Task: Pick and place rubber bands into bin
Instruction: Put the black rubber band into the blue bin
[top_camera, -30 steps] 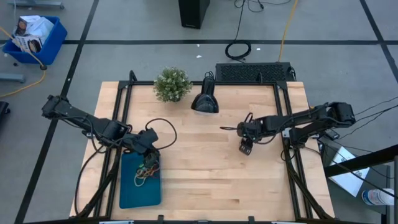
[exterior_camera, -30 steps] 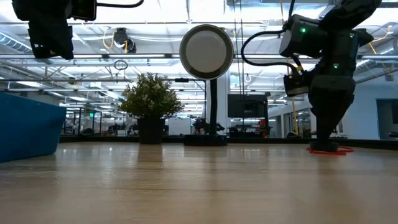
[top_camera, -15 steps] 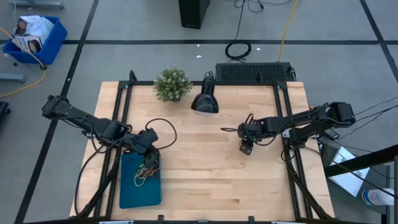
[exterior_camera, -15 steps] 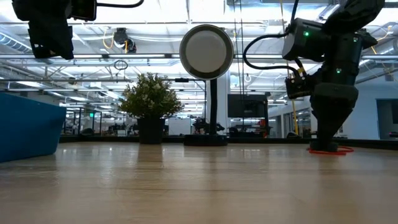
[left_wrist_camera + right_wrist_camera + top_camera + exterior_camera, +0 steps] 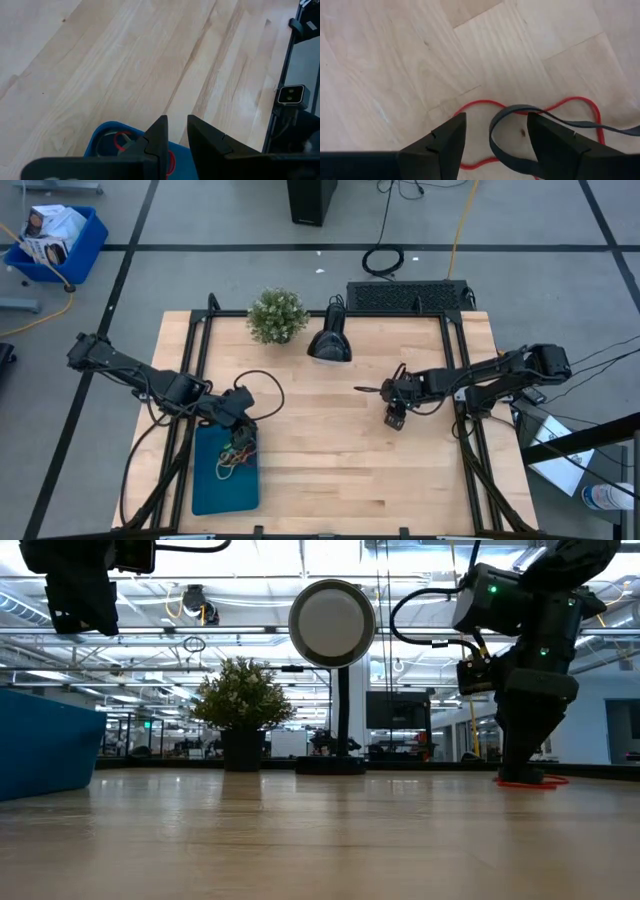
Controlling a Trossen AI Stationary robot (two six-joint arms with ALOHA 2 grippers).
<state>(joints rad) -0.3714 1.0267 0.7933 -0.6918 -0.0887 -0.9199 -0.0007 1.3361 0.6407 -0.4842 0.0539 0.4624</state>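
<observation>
The bench (image 5: 330, 440) is the biggest thing here, and the bin (image 5: 222, 480) lies flat on it, just under the left claw (image 5: 240, 412). Some bands (image 5: 238, 452) are already in the bin. The left claw hangs over the bin's far end with its fingers close together, only a thin gap between them. I see nothing held in it.

The right claw (image 5: 495, 137) is far from the bin, on the other side of the bench. It is down low and opened wide. I think the step now is picking up more bands. A red band (image 5: 475, 106) lies flat on the wood right below this claw, and a dark band (image 5: 506, 114) lies across it, curling up between the two fingers.

Next the right claw likely needs to go down a bit, squeeze one band, lift it, and carry it across to the bin.
</observation>
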